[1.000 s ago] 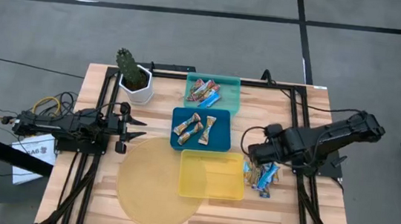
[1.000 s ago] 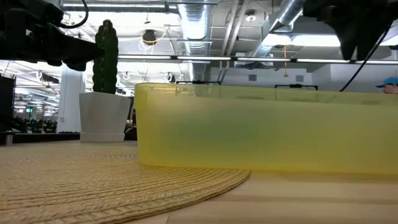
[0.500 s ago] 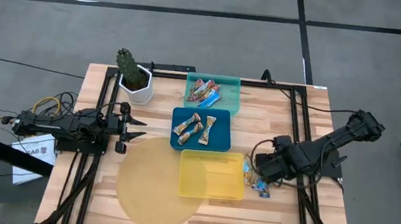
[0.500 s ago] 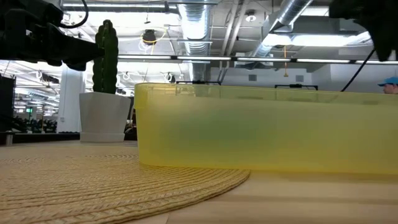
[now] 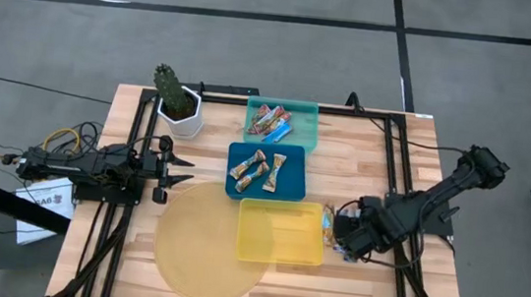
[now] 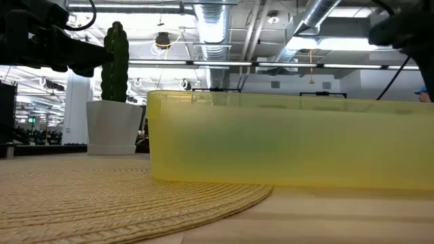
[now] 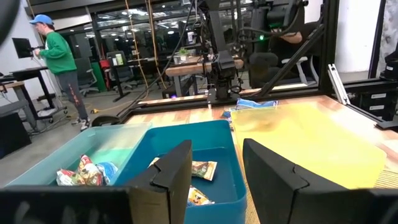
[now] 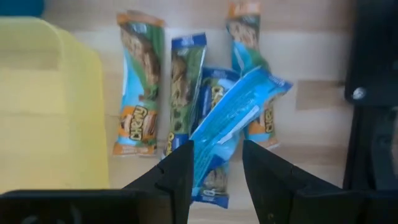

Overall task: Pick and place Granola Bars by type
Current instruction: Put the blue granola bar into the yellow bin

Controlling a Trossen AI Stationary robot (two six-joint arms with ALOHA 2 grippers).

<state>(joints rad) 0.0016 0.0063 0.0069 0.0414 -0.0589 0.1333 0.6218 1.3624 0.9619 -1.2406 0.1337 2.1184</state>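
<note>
Low over the table's right side, the right gripper [image 5: 343, 238] hovers above a loose heap of blue-white Granola Bars [image 8: 211, 124], its two dark fingers [image 8: 177, 171] parted to either side of one blue wrapper lying slantwise on top of the pile — apart, with nothing yet clamped between them. That heap lies on bare wood just beside the short edge of the yellow tray [image 5: 281, 232], on the side toward three o'clock as seen from above. At twelve o'clock from the yellow tray sits the blue tray [image 5: 265, 170], holding a few tan-brown bars [image 5: 255, 168]; farther toward twelve o'clock is the teal tray [image 5: 282, 123], with red-multicolour bars [image 5: 270, 121] inside. A round woven mat [image 5: 206, 243] lies partly under the yellow tray's nine o'clock end, and a potted cactus [image 5: 176, 99] stands near the table's far left corner. The left gripper [image 5: 176, 173] waits at the nine o'clock edge of the table, its fingers [image 7: 176, 171] likewise spread and empty — pointing toward the trays. Beyond the table, a person in a green top [image 7: 59, 53] stands at a desk.
</note>
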